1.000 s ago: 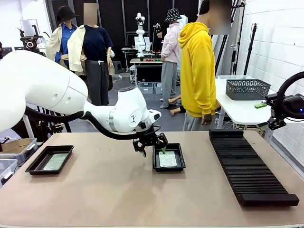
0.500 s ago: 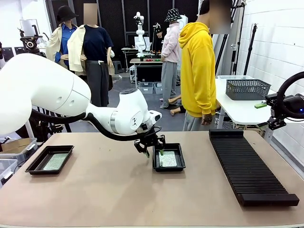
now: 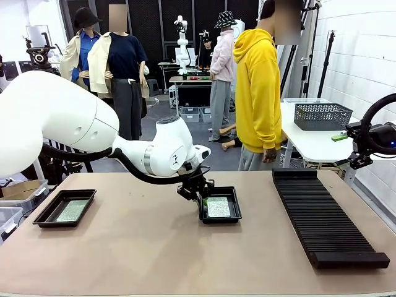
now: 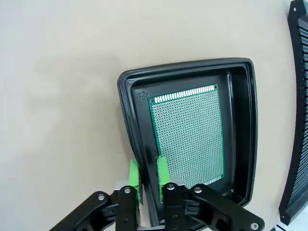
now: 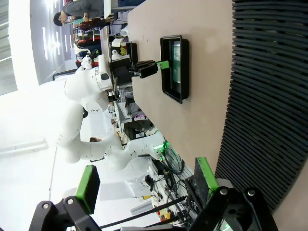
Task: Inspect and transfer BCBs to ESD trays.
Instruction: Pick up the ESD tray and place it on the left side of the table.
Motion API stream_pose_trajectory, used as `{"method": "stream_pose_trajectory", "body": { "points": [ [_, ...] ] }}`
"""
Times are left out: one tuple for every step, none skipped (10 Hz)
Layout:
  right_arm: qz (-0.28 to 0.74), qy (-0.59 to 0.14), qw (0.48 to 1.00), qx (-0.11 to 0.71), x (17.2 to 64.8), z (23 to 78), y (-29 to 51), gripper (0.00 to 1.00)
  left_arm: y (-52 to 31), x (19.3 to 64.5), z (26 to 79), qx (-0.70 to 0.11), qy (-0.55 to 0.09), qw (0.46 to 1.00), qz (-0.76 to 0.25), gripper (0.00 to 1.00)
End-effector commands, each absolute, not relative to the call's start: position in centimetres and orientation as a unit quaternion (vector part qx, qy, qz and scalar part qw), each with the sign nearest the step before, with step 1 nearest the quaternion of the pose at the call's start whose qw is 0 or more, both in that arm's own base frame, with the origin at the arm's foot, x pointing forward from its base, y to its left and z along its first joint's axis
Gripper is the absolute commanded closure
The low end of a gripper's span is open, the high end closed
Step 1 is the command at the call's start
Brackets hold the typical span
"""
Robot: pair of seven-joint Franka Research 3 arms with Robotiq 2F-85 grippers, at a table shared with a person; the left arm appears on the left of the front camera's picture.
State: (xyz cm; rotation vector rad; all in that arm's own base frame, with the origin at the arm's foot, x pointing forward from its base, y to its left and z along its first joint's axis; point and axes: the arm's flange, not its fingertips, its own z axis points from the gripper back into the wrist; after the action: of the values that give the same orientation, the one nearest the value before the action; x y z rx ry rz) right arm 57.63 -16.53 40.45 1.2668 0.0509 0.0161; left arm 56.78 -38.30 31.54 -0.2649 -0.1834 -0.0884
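The left gripper [image 4: 148, 180] is closing on the rim of the middle tray [image 4: 129, 103], one pad inside the wall and one outside. A BCB [image 4: 190, 132] lies flat on that tray's floor. A second tray [image 3: 48, 210] with another BCB [image 3: 72, 210] sits at the table's left end. The right gripper [image 5: 147, 185] is held wide open near the rack [image 5: 269, 96].
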Motion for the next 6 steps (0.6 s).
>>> {"method": "stream_pose_trajectory", "body": {
  "points": [
    [0.007, 0.019, 0.807, 0.590, 57.51, 40.41, -16.40, 0.00, -38.16, 56.80, 32.06, -0.130, -0.089, 0.987, -0.043, 1.00],
    [0.007, 0.019, 0.807, 0.590, 57.51, 40.41, -16.40, 0.00, -38.10, 56.77, 32.00, -0.129, -0.084, 0.987, -0.041, 1.00],
    [0.007, 0.019, 0.807, 0.590, 57.51, 40.41, -16.40, 0.00, -37.87, 56.55, 32.15, -0.130, -0.057, 0.989, -0.036, 1.00],
    [0.007, 0.019, 0.807, 0.590, 57.51, 40.41, -16.40, 0.00, -38.30, 56.75, 31.57, -0.131, -0.090, 0.986, -0.044, 1.00],
    [0.007, 0.019, 0.807, 0.590, 57.51, 40.41, -16.40, 0.00, -38.30, 56.75, 31.57, -0.131, -0.090, 0.986, -0.044, 1.00],
    [0.007, 0.019, 0.807, 0.590, 57.51, 40.41, -16.40, 0.00, -38.30, 56.75, 31.57, -0.131, -0.090, 0.986, -0.044, 1.00]
  ]
}}
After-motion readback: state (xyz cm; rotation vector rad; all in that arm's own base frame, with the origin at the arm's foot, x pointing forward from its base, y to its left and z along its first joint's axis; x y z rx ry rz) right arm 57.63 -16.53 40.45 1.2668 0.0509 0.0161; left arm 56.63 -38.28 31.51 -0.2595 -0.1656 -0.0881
